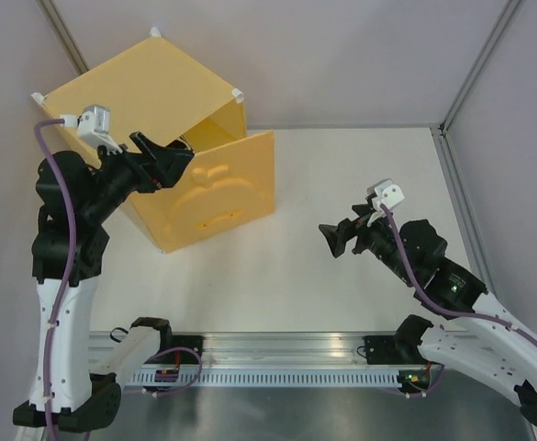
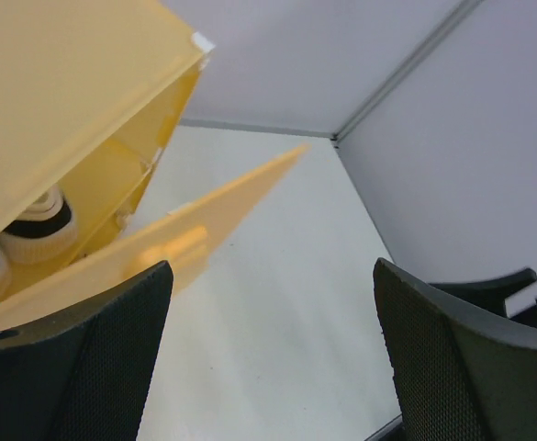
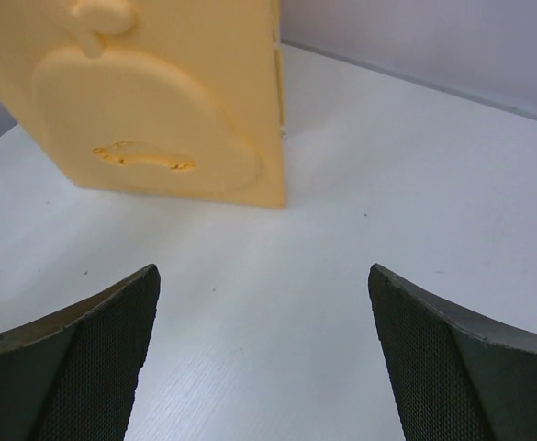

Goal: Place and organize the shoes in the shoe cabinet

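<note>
The yellow shoe cabinet (image 1: 139, 87) stands at the back left, its door (image 1: 227, 188) with the embossed figure partly open. In the left wrist view, two white-and-black sneakers (image 2: 37, 230) show inside the cabinet (image 2: 57, 101), behind the door (image 2: 195, 225). The gold slip-ons are not in view. My left gripper (image 1: 172, 163) is open and empty, at the door's top edge by the opening; its jaws (image 2: 273, 266) stand wide apart. My right gripper (image 1: 332, 241) is open and empty, well above the table to the right of the door, and faces it (image 3: 158, 119).
The white table (image 1: 341, 184) is bounded by grey walls at the back and right. A metal rail (image 1: 277, 354) with the arm bases runs along the near edge.
</note>
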Action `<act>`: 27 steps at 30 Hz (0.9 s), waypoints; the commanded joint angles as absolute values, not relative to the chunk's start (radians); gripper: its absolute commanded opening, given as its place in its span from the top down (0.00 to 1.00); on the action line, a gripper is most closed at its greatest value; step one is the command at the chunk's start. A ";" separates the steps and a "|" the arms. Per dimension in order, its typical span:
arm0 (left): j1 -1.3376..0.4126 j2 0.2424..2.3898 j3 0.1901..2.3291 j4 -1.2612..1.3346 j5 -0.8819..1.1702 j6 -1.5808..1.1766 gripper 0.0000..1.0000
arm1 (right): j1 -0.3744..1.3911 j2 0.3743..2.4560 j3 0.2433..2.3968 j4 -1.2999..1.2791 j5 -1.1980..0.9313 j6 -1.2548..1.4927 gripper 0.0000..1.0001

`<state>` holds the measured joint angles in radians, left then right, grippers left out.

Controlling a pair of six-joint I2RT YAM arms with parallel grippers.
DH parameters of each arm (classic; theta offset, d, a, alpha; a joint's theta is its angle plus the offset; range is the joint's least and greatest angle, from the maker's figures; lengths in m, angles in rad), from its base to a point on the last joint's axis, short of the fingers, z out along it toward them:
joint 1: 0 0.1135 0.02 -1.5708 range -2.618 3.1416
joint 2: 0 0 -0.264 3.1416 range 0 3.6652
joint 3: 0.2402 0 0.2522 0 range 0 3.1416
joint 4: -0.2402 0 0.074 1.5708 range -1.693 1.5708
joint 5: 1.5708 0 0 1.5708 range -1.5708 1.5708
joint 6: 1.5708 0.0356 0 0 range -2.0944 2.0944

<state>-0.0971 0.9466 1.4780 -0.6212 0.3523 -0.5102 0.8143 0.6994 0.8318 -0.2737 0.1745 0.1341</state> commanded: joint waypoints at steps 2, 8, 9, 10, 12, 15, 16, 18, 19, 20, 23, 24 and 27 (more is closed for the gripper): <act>-0.098 0.853 1.413 -0.548 0.615 -0.390 0.08 | 0.815 0.599 0.808 -0.366 0.389 0.175 0.02; -0.100 0.850 1.195 -0.543 0.690 -0.380 0.08 | 0.816 0.506 0.792 -0.465 0.495 0.204 0.02; -0.101 0.871 1.178 -0.543 0.655 -0.377 0.07 | 0.815 0.490 0.793 -0.489 0.521 0.206 0.02; -0.103 0.886 1.157 -0.545 0.637 -0.373 0.07 | 0.816 0.482 0.793 -0.498 0.534 0.207 0.02; -0.106 0.935 1.147 -0.543 0.553 -0.370 0.07 | 0.816 0.463 0.793 -0.515 0.555 0.209 0.02; -0.115 1.001 1.144 -0.520 0.421 -0.357 0.07 | 0.815 0.450 0.793 -0.532 0.560 0.210 0.02; -0.117 1.014 1.140 -0.511 0.382 -0.354 0.06 | 0.815 0.448 0.793 -0.537 0.560 0.212 0.02; -0.118 1.041 1.128 -0.474 0.259 -0.354 0.05 | 0.815 0.445 0.795 -0.549 0.565 0.210 0.02; -0.118 1.067 1.124 -0.465 0.226 -0.354 0.05 | 0.815 0.440 0.795 -0.554 0.574 0.212 0.02; -0.118 1.083 1.124 -0.457 0.198 -0.353 0.05 | 0.816 0.437 0.793 -0.560 0.575 0.212 0.02; -0.118 1.124 1.123 -0.433 0.132 -0.353 0.04 | 0.815 0.425 0.790 -0.571 0.595 0.209 0.02; -0.118 1.132 1.118 -0.427 0.117 -0.359 0.04 | 0.816 0.422 0.788 -0.572 0.598 0.207 0.02; -0.118 1.149 1.103 -0.408 0.123 -0.377 0.04 | 0.816 0.416 0.792 -0.580 0.606 0.207 0.02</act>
<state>-0.1539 1.1126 1.1187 -0.5316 0.2878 -0.3923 0.8143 0.4294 0.7906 -0.5591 0.5663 0.2062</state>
